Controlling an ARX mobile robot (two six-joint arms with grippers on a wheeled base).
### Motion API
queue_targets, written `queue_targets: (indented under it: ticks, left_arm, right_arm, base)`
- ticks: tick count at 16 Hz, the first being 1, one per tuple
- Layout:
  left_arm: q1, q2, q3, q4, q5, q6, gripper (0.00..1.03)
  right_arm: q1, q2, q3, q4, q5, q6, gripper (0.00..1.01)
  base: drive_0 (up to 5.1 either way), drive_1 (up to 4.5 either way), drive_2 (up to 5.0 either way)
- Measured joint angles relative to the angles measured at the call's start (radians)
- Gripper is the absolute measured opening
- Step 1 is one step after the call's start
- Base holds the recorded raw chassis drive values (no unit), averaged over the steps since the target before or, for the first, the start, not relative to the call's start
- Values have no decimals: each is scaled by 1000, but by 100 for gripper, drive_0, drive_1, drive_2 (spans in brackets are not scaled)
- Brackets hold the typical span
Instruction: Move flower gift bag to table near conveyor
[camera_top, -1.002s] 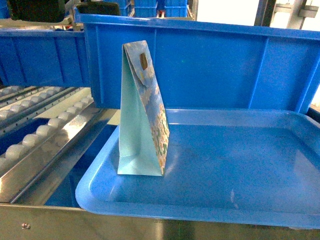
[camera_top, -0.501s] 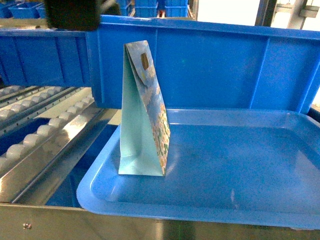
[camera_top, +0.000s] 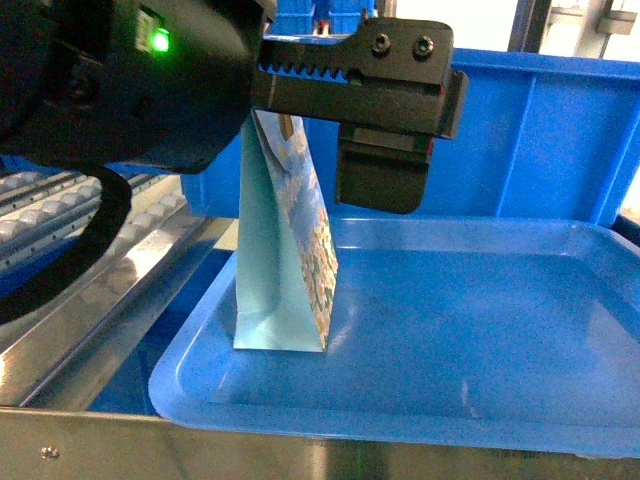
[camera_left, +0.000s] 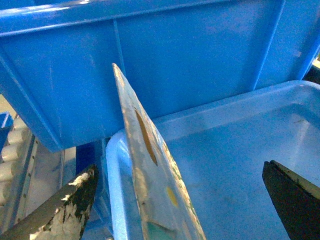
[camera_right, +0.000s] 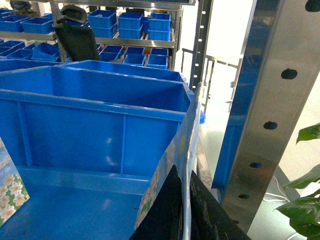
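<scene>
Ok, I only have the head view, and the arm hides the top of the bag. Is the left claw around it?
Observer: In the left wrist view the left claw is open. The top edge of the flower gift bag stands between its fingers and touches neither.
Operator: And the right claw? It's out of my frame.
Observer: In the right wrist view the right claw is shut on the edge of a second floral bag, next to a steel post.
</scene>
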Motion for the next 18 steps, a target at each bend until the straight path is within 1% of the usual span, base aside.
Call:
queue_targets:
  ticks: [2,4,5,7,11,14,15,16,18]
  left_arm:
    - [-6,9,3,-41,-26,-37,98]
    - [-6,23,2,-45,-45,-70,98]
    - [-4,29,-7,-44,-51,-77,97]
    - [-2,39,-21,-48,-52,-95,77]
    - [9,42,-43,-16,-59,-102,37]
    - [21,43,-69,31,-60,-99,6]
    - [24,43,-82,61,-66,-88,2]
    - [25,42,-94,88,-74,-67,2]
    - [24,14,-137,164,-90,3,2]
  right_arm:
    - [0,0,0,0,0,0,3]
    - [0,0,0,0,0,0,3]
    - [0,0,0,0,0,0,3]
    - [0,0,0,0,0,0,3]
    - [0,0,0,0,0,0,3]
    - [0,0,0,0,0,0,3]
    - [0,0,0,0,0,0,3]
    - [0,0,0,0,0,0,3]
    - [0,0,0,0,0,0,3]
  base:
    - [0,0,0]
    - [0,0,0]
    - [0,0,0]
    - [0,0,0]
    - [0,0,0]
    - [0,0,0]
    - [0,0,0]
    - [0,0,0]
    - [0,0,0]
